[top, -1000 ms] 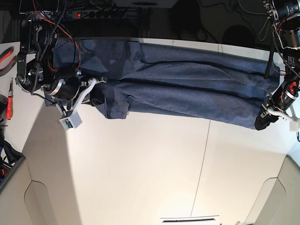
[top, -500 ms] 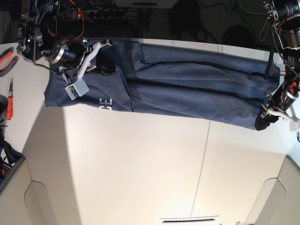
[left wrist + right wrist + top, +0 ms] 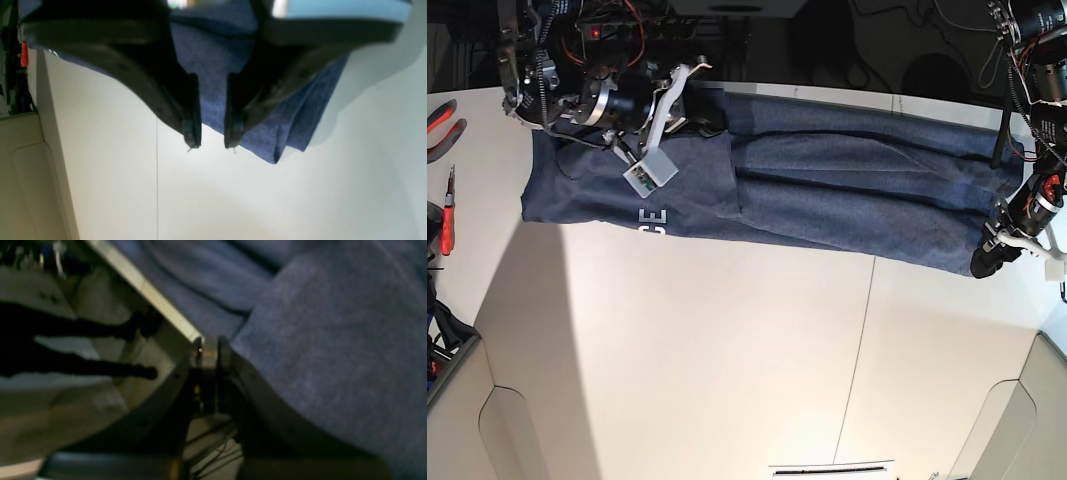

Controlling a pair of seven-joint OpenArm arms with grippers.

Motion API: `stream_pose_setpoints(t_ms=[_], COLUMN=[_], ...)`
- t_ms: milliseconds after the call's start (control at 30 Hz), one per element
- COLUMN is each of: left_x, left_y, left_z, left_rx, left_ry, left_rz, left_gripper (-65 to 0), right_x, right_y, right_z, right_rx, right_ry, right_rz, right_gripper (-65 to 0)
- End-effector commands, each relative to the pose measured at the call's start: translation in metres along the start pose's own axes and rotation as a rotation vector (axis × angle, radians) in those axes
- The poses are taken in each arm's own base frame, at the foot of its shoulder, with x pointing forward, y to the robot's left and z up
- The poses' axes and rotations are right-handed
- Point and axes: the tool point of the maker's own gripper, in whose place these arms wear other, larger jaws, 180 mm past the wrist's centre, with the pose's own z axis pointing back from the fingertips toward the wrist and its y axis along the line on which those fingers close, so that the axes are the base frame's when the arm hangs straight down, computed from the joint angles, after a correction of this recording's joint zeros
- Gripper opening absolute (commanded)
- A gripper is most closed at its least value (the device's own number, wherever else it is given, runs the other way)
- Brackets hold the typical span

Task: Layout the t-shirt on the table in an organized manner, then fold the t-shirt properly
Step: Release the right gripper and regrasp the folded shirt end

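The dark navy t-shirt (image 3: 847,190) lies stretched in a long band across the far part of the white table (image 3: 727,350), with white letters (image 3: 652,222) showing at its left end. My right gripper (image 3: 695,95) is at the shirt's far edge. In the right wrist view this right gripper (image 3: 206,343) is shut, and t-shirt (image 3: 333,356) cloth drapes over one finger up to the tips. My left gripper (image 3: 982,265) sits at the shirt's near right corner. Close up, the left gripper (image 3: 212,145) has its fingers apart over flat t-shirt (image 3: 213,56) cloth, tips past the hem above the table (image 3: 233,200).
Red-handled tools (image 3: 442,115) lie on the table's left side. A power strip (image 3: 657,28) and cables run behind the far edge. A thin dark seam (image 3: 862,330) crosses the tabletop. Beige panels (image 3: 1012,430) flank the near corners.
My right gripper swung from the shirt's near left edge up to the far edge and rightward. The folded left flap opened out flat, baring white letters. The left arm stayed put.
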Motion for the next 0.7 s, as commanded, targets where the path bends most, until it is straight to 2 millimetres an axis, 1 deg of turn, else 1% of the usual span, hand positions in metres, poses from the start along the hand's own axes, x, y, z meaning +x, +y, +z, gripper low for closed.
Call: stream_pose_setpoints(t_ms=[0, 167, 200, 267, 300, 333, 467, 533, 600, 633, 667], left_x=[0.026, 0.026, 0.026, 0.026, 0.026, 0.026, 0.026, 0.026, 0.026, 0.026, 0.026], left_y=[-0.004, -0.004, -0.004, -0.004, -0.004, -0.004, -0.004, -0.004, -0.004, -0.004, -0.004], left_z=[0.002, 0.002, 0.002, 0.002, 0.002, 0.002, 0.002, 0.002, 0.002, 0.002, 0.002], left_rx=[-0.02, -0.02, -0.02, -0.02, -0.02, -0.02, -0.02, -0.02, -0.02, -0.02, -0.02], left_ry=[-0.06, -0.059, -0.059, -0.059, -0.06, -0.06, -0.06, -0.059, -0.06, -0.059, -0.059], left_rz=[-0.026, -0.026, -0.026, -0.026, -0.026, -0.026, -0.026, -0.026, -0.026, -0.026, -0.026], left_gripper=[-49.0, -49.0, -49.0, -49.0, -49.0, -49.0, -49.0, -49.0, -49.0, -49.0, -49.0], right_x=[0.013, 0.013, 0.013, 0.014, 0.014, 0.014, 0.016, 0.017, 0.019, 0.021, 0.023], right_y=[0.004, 0.003, 0.004, 0.004, 0.004, 0.004, 0.003, -0.002, -0.014, -0.023, -0.034], right_z=[0.002, -0.002, -0.002, -0.003, -0.003, -0.003, -0.002, -0.002, -0.001, 0.001, 0.004], right_rx=[0.007, -0.018, -0.015, -0.014, -0.014, -0.015, -0.018, -0.046, -0.106, -0.15, -0.201], right_ry=[-0.05, -0.041, -0.044, -0.045, -0.045, -0.045, -0.056, -0.06, -0.04, -0.03, -0.023], right_rz=[0.033, 0.054, 0.052, 0.051, 0.051, 0.052, 0.052, 0.068, 0.104, 0.116, 0.115], right_gripper=[-65.0, -65.0, -59.9, -47.0, -42.6, -40.4, -40.2, -40.2, -40.8, -42.5, -45.6])
